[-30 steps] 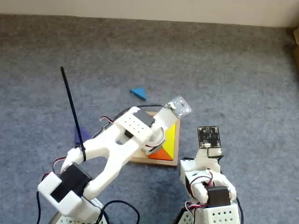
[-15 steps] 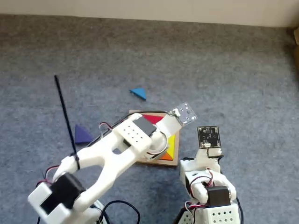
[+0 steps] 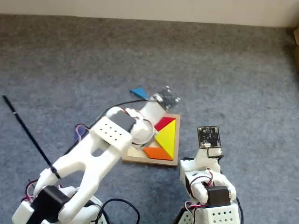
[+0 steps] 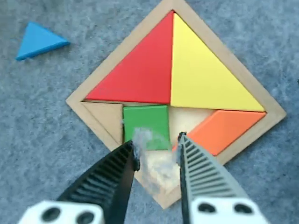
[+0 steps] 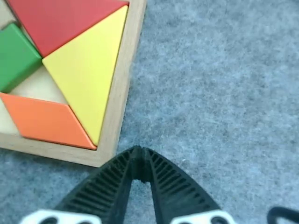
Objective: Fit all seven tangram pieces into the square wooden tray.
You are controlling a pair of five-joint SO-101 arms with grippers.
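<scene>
Tray [image 4: 74, 99] status: the red triangle [image 4: 140, 70], yellow triangle [image 4: 205, 79], green square [image 4: 145, 126] and orange slanted piece [image 4: 224, 130] lie flat inside the tray. Bare wood shows beside the square and towards the tray corner nearest the left claw. One blue triangle [image 4: 39, 41] lies loose on the carpet, apart from the tray, off the edge that the red triangle lies against. Handling estimate: the pieces look like thin painted wood, so probably light, rigid and not fragile, though the smooth faces may slip under a shallow pinch. The best hold on the blue triangle is probably across two opposite edges near its middle, with the jaws pressed down into the carpet pile to get under the rim. Left claw [image 4: 156, 145]: jaws parted to roughly the width of the green square, nothing between them, poised over the tray at the square's near edge. I cannot tell whether the tips touch the wood. Right claw [image 5: 140, 163]: jaws pressed together and empty, over the carpet just outside the tray rim, on the side of the yellow triangle.
</scene>
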